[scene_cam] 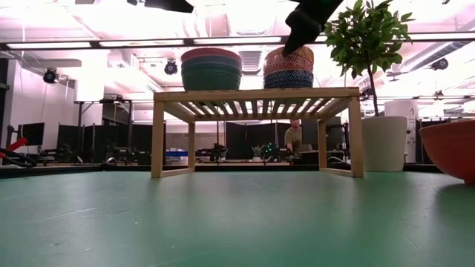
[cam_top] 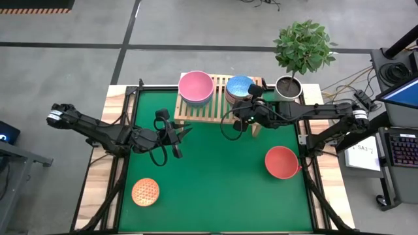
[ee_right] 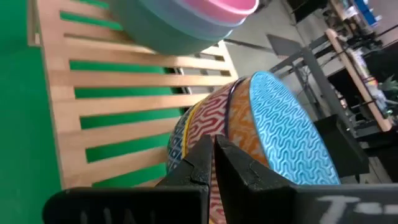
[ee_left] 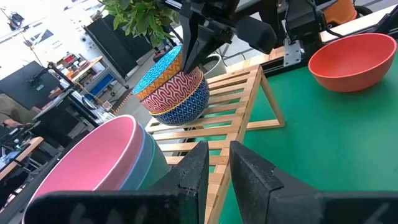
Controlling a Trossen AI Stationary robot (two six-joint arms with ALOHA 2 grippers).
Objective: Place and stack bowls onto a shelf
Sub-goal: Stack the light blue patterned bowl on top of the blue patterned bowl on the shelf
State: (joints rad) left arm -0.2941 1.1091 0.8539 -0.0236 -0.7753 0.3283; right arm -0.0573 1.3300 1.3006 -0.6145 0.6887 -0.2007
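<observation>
The light-wood shelf [cam_top: 215, 108] stands at the table's far edge. On its left part sits a stack topped by the pink bowl [cam_top: 196, 86], nested in a slate-blue one [ee_left: 146, 168]. On its right part, the light blue bowl [cam_top: 240, 85] tops a stack of patterned bowls [ee_left: 177, 93]. My right gripper [ee_right: 213, 146] is shut, its tips at the near side of that stack [ee_left: 191, 56]. The red bowl [cam_top: 282, 162] and an orange patterned bowl [cam_top: 145, 192] rest on the green mat. My left gripper [cam_top: 185, 131] hovers open and empty before the shelf's left half. My right gripper's shut fingertips [ee_right: 205, 149] come slanting down at the patterned stack's wall [ee_right: 205, 121], just under the light blue bowl's rim [ee_right: 249, 87]. I cannot tell whether they touch it. The stack sits on the shelf slats.
A white plant pot [cam_top: 289, 88] with a small tree stands just right of the shelf, close behind my right arm. The green mat's middle [cam_top: 215, 176] between the red and orange bowls holds nothing. A person shows far behind the table in the low view [scene_cam: 295, 137].
</observation>
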